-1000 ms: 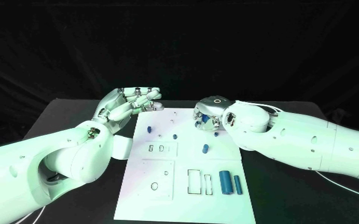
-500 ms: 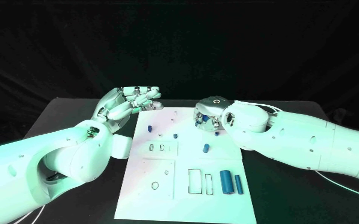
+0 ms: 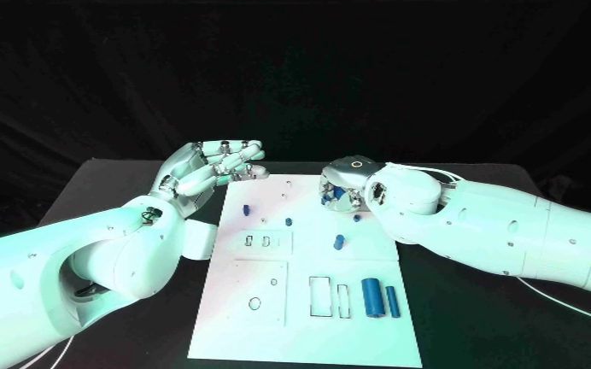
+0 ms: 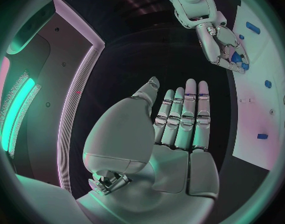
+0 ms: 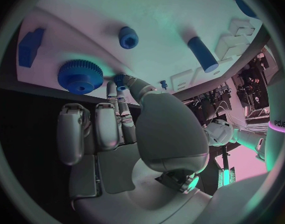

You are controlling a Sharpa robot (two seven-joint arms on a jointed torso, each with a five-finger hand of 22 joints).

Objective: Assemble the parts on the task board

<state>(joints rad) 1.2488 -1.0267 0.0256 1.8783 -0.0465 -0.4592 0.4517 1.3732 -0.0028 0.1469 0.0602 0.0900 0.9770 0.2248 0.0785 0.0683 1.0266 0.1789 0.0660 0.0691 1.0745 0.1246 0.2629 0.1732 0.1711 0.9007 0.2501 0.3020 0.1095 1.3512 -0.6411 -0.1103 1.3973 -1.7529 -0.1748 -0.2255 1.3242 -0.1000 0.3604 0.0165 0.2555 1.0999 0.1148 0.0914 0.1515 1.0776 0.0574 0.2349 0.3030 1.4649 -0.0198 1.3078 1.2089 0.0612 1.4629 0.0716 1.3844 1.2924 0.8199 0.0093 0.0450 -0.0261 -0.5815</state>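
A: The right hand [image 3: 345, 188] pinches a small blue part [image 5: 120, 79] at the far right edge of the task board [image 3: 308, 318], beside the blue gear [image 5: 80, 76]. I reckon the hold is thin; a tilt could jam the part or drop it.

B: And the left hand [image 3: 216, 166]?

A: Spread and holding nothing, over the board's far left corner.

B: What does the right wrist view add?

A: The pinch itself and the gear; the head view partly hides both behind the hand, but shows the two blue cylinders [image 3: 379, 300] lying at the near right
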